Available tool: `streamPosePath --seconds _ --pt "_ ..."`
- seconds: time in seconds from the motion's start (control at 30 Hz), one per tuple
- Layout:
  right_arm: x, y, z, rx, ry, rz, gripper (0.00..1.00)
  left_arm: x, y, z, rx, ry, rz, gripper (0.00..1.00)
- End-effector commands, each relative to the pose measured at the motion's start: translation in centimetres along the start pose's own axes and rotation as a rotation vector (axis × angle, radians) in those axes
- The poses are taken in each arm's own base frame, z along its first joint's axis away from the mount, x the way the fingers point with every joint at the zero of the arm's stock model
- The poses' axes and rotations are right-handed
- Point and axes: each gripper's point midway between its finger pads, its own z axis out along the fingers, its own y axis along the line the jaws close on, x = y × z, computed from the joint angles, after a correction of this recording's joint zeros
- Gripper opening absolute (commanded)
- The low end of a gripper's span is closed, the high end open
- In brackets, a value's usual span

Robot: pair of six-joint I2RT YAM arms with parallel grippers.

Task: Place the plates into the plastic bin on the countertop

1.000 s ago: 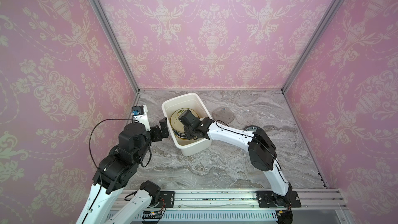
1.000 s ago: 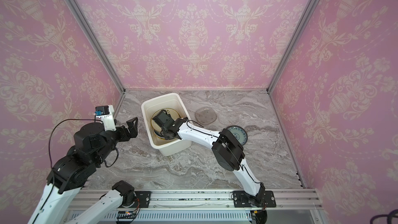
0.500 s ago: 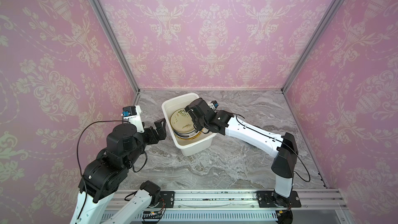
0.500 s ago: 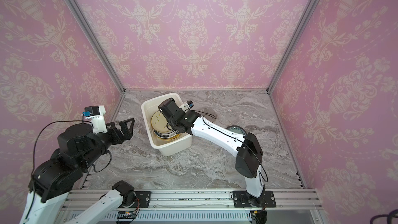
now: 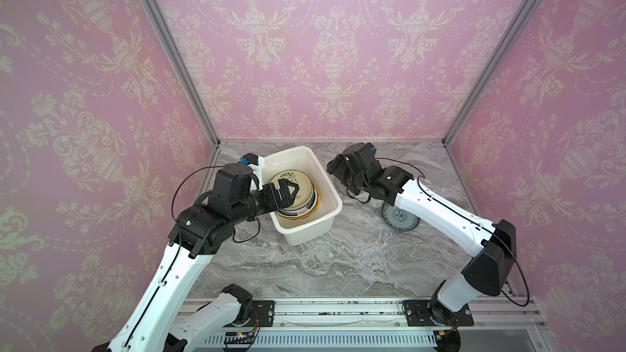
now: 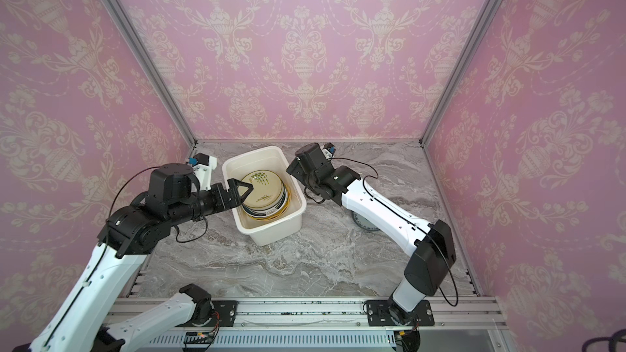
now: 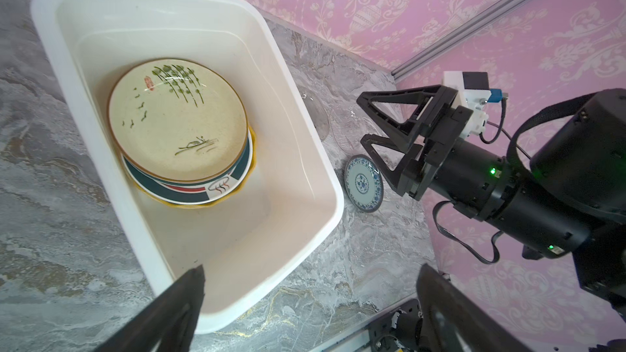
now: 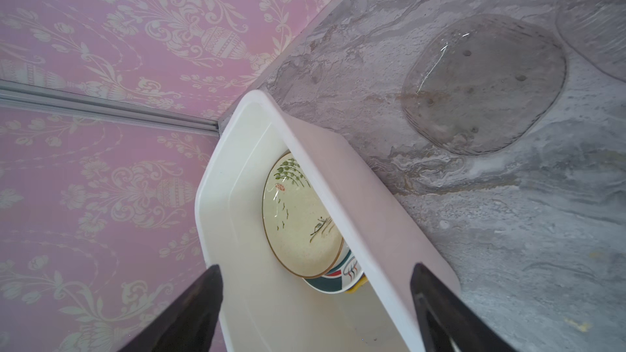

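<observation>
The plastic bin [image 5: 305, 233] is seen on the grey surface [image 5: 338, 265]. A stack of plates [image 7: 203, 194] is held inside it, topped by a cream plate with green sprigs [image 7: 178, 120]. The left claw [image 7: 311, 265], spread wide and empty, is poised over the bin's 9 o'clock rim. The right claw [image 7: 361, 120], likewise spread and empty, is placed outside the rim at 2 o'clock, near a clear glass plate [image 8: 484, 86]. A blue-patterned plate [image 5: 399, 215] is seen on the surface at the bin's 3 o'clock.

A plate stack [image 5: 306, 187] sits in the bin [image 5: 305, 231]; other plates [image 5: 398, 219] lie right of it.
</observation>
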Motion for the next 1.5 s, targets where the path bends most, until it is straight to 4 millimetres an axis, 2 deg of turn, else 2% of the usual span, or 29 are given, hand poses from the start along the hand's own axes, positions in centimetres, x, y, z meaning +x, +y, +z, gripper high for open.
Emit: streamPosePath --seconds 0.0,0.17,0.33,0.53,0.77,0.87,0.97,1.13,1.3,1.47 --pt "1.1 -2.0 -0.8 0.018 0.087 -0.121 0.87 0.2 -1.3 1.0 0.073 0.039 -0.066 0.99" --pt "1.2 -2.0 -0.1 -0.068 0.159 -0.130 0.87 0.4 -0.7 2.8 0.043 0.070 -0.112 0.99" --pt "3.4 -1.4 1.6 -0.081 0.300 -0.205 0.84 0.7 0.0 3.7 0.023 0.078 -0.147 0.99" --pt "4.4 -2.8 3.8 -0.004 0.328 -0.254 0.69 0.5 0.4 3.9 0.006 0.066 -0.163 0.99" --pt "5.8 -4.0 5.2 0.051 0.354 -0.297 0.57 0.7 0.6 4.1 -0.002 0.074 -0.160 0.99" --pt "6.5 -3.9 5.3 0.060 0.360 -0.316 0.48 0.8 0.6 4.2 -0.003 0.076 -0.161 0.99" --pt "7.2 -3.6 5.1 0.067 0.369 -0.345 0.35 0.8 0.7 4.3 -0.003 0.077 -0.160 0.99" --pt "8.2 -2.7 4.3 0.068 0.385 -0.383 0.25 0.9 0.9 4.2 -0.006 0.076 -0.150 0.99" --pt "10.1 -2.1 3.3 0.045 0.395 -0.322 0.22 1.1 1.1 4.1 -0.015 0.075 -0.138 0.99" --pt "13.1 -2.1 2.3 0.033 0.409 -0.267 0.19 1.1 1.2 3.8 -0.015 0.070 -0.126 0.99"
